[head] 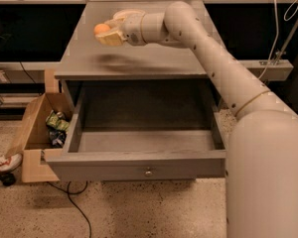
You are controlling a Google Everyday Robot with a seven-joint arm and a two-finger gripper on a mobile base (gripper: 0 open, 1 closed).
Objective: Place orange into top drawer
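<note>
Camera view has the claw [108,32] up over the back-left part of the counter [154,58], clamped on the orange [101,29]. The fruit pokes out at the tip and there's a shadow [114,61] on the counter under it, so we read it as lifted clear, not resting. The top drawer [139,163] stands pulled out below and in front, inside bare as far as we can see, w/ the knob [148,172] on its front panel. Risks from here, as we judge them: 1) the grip looks shallow, the orange sits right at the end of the jaws and has smooth round skin, so a quick swing or wrist tilt could squirt it out; it'd land on the counter and roll off an edge. 2) Path: the claw must come fwd past the counter's front edge, then down into the drawer; dropping too early knocks claw or fruit on that edge. 3) Releasing from too high, the orange could bounce or roll, maybe over the low left wall toward the cardboard box [32,128] just beside the drawer, which holds some packets. 4) The arm [213,58] reaches across the counter's right side; lowering it may brush the drawer's right wall & shove the drawer. We'd go slow and release low, near the drawer floor.
</note>
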